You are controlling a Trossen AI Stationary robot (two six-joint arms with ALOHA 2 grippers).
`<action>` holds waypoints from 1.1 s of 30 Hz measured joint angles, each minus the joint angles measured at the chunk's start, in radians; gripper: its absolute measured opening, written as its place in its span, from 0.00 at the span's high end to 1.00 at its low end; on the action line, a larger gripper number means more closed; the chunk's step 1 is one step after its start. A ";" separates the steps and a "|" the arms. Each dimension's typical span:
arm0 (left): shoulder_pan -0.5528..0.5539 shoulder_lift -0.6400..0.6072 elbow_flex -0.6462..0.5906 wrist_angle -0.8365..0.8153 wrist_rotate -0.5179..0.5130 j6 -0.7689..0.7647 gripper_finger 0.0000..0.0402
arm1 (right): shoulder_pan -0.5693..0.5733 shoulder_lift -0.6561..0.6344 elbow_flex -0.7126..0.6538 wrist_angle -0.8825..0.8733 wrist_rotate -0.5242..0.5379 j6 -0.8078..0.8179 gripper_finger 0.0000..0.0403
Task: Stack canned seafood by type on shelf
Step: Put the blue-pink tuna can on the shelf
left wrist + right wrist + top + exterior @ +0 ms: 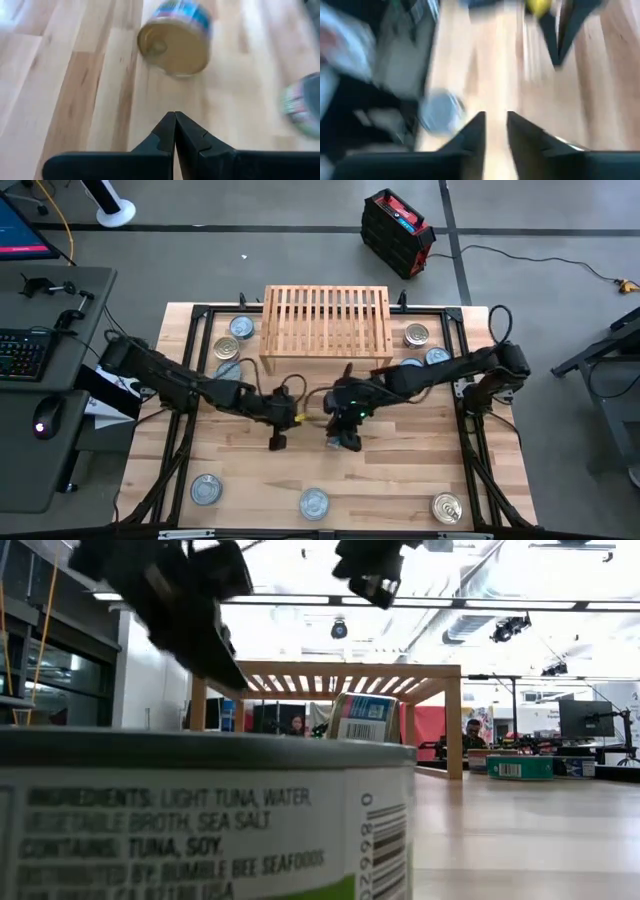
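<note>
a: left pincer (277,442)? right pincer (345,443)?
b: left pressed together, right slightly apart, both mid-table (400,470), holding nothing
a: tins (314,503)?
b: scattered around the shelf (325,320)

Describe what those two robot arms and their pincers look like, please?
Both arms are dark, nearly black, built of slim jointed segments with black cables looped along them. The left gripper has a yellow patch just behind it; the right gripper shows a small green light on its wrist. Each ends in two flat, black, angular fingers tapering to points, with stepped inner edges.
</note>
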 joint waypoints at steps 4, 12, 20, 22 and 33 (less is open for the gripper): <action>-0.024 -0.181 0.000 0.014 0.029 -0.088 1.00 | -0.004 0.112 0.191 -0.297 0.045 -0.261 0.53; -0.091 -0.543 0.000 0.066 0.027 -0.342 1.00 | 0.001 0.303 0.381 -0.518 0.183 -0.671 0.22; -0.186 -0.705 0.002 0.160 -0.060 -0.302 1.00 | 0.007 0.364 0.383 -0.548 0.184 -0.781 0.20; -0.197 -0.712 0.002 0.162 -0.079 -0.278 1.00 | 0.013 0.367 0.372 -0.542 0.184 -0.800 0.20; -0.200 -0.708 0.001 0.148 -0.099 -0.208 1.00 | 0.056 0.367 0.251 -0.400 0.282 -0.860 0.20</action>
